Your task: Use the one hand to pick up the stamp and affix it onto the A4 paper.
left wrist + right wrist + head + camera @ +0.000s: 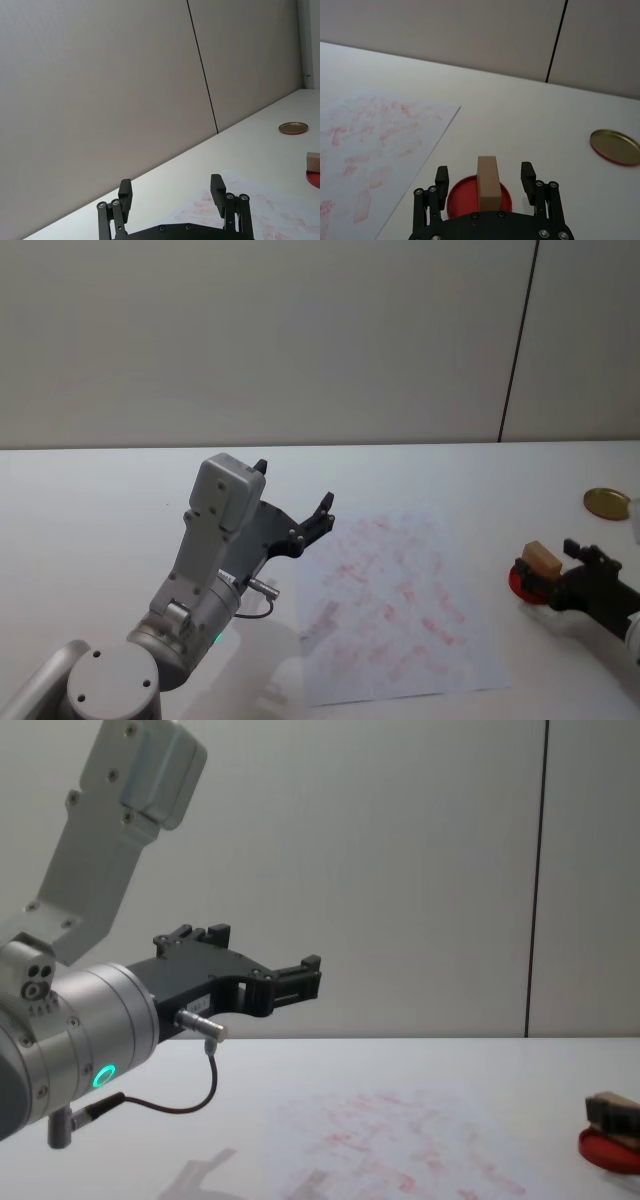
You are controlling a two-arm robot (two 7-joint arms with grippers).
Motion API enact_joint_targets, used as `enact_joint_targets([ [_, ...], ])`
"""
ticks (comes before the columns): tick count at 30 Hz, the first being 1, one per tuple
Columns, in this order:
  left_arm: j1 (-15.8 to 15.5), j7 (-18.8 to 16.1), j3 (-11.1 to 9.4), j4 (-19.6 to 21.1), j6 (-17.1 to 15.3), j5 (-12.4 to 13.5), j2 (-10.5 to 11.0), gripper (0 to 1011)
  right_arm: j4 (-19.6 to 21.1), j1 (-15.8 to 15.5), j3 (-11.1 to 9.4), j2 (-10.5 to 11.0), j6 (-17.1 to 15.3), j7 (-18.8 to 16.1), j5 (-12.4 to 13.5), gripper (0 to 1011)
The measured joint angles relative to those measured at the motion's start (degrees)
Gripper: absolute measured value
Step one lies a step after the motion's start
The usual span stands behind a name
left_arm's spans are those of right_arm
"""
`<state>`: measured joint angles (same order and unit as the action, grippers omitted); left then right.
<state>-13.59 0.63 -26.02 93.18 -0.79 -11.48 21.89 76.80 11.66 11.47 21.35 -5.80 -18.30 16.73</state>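
The stamp (487,183), a small tan wooden block, stands on a flat round red pad (460,197). My right gripper (485,175) is open, one finger on each side of the block with a gap on both sides. In the head view the stamp (541,559) and right gripper (550,571) are at the table's right side. The A4 paper (390,605), white with faint red prints, lies in the middle, left of the pad. My left gripper (296,508) hangs open and empty above the paper's left edge, raised well off the table.
A gold round lid (607,502) lies on the table behind and to the right of the red pad (519,585). The white tabletop (90,520) runs back to a plain grey wall with a dark vertical seam.
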Motion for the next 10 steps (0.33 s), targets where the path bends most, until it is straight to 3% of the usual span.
enact_joint_targets([
  [5, 0.0, 0.0, 0.0, 0.0, 0.0, 0.0, 0.0, 993, 1.87, -0.3, -0.17, 0.12, 1.16, 0.65, 0.14, 976],
  [10, 0.0, 0.0, 0.0, 0.0, 0.0, 0.0, 0.0, 993, 5.0, -0.76, -0.3, 0.23, 2.31, 1.85, 0.15, 1001],
])
